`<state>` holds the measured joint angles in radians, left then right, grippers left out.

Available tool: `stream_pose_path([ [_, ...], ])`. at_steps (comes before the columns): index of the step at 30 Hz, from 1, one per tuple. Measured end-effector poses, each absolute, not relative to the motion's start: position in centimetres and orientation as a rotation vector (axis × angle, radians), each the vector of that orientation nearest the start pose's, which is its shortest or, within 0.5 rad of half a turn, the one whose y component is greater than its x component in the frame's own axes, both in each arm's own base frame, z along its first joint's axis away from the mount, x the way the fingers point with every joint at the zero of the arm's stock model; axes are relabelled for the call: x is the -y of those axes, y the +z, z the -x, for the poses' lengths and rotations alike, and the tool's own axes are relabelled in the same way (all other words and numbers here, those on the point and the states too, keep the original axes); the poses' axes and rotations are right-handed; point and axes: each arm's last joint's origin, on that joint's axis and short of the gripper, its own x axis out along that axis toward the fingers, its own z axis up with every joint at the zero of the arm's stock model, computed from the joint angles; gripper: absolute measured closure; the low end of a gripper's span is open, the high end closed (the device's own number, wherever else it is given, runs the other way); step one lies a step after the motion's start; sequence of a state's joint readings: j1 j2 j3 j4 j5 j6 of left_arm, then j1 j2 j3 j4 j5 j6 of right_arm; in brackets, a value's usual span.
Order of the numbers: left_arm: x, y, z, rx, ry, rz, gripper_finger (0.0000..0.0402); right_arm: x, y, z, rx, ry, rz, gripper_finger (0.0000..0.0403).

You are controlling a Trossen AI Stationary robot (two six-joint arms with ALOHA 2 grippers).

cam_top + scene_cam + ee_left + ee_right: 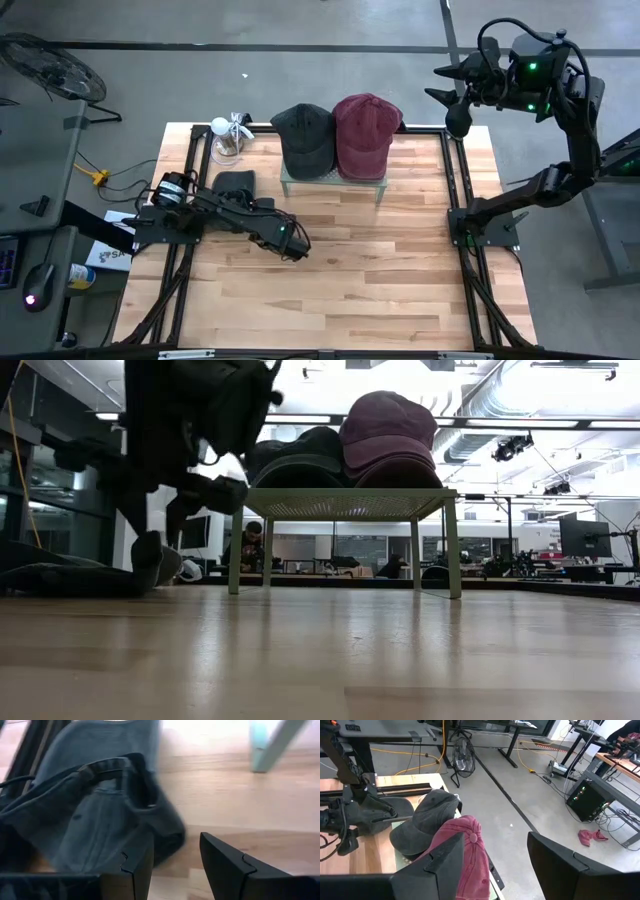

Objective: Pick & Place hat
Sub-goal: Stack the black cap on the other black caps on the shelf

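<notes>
A dark blue-grey hat [90, 820] lies flat on the wooden table at the left [235, 183], and in the low view it shows as a low dark shape [60, 575]. My left gripper [172, 865] is open and slants down at the hat's near-right edge [262, 207], with both fingers well above the wood. A dark grey hat [305, 140] and a maroon hat [365, 135] rest on a pale green rack [330, 183] at the far middle. My right gripper [495, 860] is open and empty, raised high beyond the table's far right corner [445, 82]. My left gripper has one finger [137, 865] in front of the hat's edge [167, 842] and the other over bare wood. I cannot tell whether that finger touches the hat.
A small white and clear object [228, 135] stands at the far left corner. Black frame rails [455, 190] run along both sides of the table. The rack's legs [452, 545] stand on the wood, with bare table [350, 290] in front. A person [250, 542] sits far behind.
</notes>
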<state>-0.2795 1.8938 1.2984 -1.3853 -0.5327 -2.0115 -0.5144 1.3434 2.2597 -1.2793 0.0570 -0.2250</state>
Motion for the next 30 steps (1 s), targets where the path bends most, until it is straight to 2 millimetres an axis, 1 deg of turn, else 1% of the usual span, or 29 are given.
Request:
stream_pose_path([
  [5,6.8,17.7,-28.6,-0.798,1.716,0.694,0.0245,7.6,55.7,-13.2,-0.421,-0.523,0.125,0.0192],
  [15,6.8,16.2,-28.9,-0.75,1.638,0.731,0.0245,7.6,55.7,-13.2,-0.421,-0.523,0.125,0.0192],
  [24,6.5,14.3,-27.4,-0.827,1.682,0.713,0.0245,7.6,55.5,-13.1,-0.439,-0.519,0.12,0.0192],
  [30,6.0,12.5,-27.0,-0.761,1.649,0.752,0.0245,7.6,55.5,-13.1,-0.443,-0.519,0.119,0.0192],
])
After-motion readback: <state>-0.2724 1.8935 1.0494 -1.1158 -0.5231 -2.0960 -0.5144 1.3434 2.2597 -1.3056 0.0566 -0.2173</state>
